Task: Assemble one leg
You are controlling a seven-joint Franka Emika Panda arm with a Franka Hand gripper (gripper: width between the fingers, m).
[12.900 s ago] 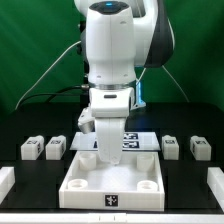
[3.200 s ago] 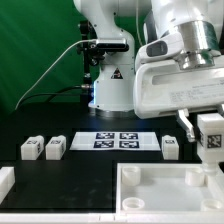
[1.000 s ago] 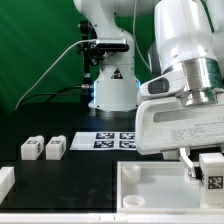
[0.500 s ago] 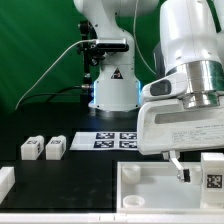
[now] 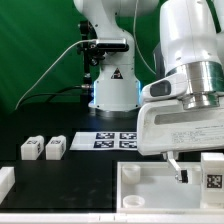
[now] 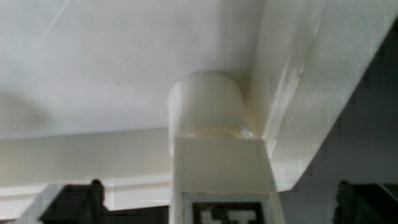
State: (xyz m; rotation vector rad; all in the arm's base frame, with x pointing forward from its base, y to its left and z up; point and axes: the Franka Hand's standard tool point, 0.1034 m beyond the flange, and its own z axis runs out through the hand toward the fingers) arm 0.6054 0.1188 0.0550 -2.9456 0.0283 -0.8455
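A white leg [image 5: 212, 179] with a black-and-white tag stands upright on the corner of the large white tabletop piece [image 5: 150, 191], at the exterior view's right. My gripper [image 5: 206, 166] hangs over it, open, one finger [image 5: 177, 166] well clear of the leg's side. In the wrist view the leg [image 6: 222, 130] runs up the middle against the tabletop piece [image 6: 107, 60], its tag facing the camera. My gripper [image 6: 228, 205] straddles it, and both dark fingertips [image 6: 80, 200] stand apart from its sides.
Two more legs [image 5: 31, 149] [image 5: 54, 148] sit side by side at the exterior view's left. The marker board [image 5: 115, 140] lies in the middle behind the tabletop piece. A white part [image 5: 6, 181] pokes in at the left edge. The arm's base [image 5: 110, 85] stands at the back.
The jaws have spread and let go of the leg, which now stands on the tabletop piece's corner. The arm itself has moved over to the exterior view's right.
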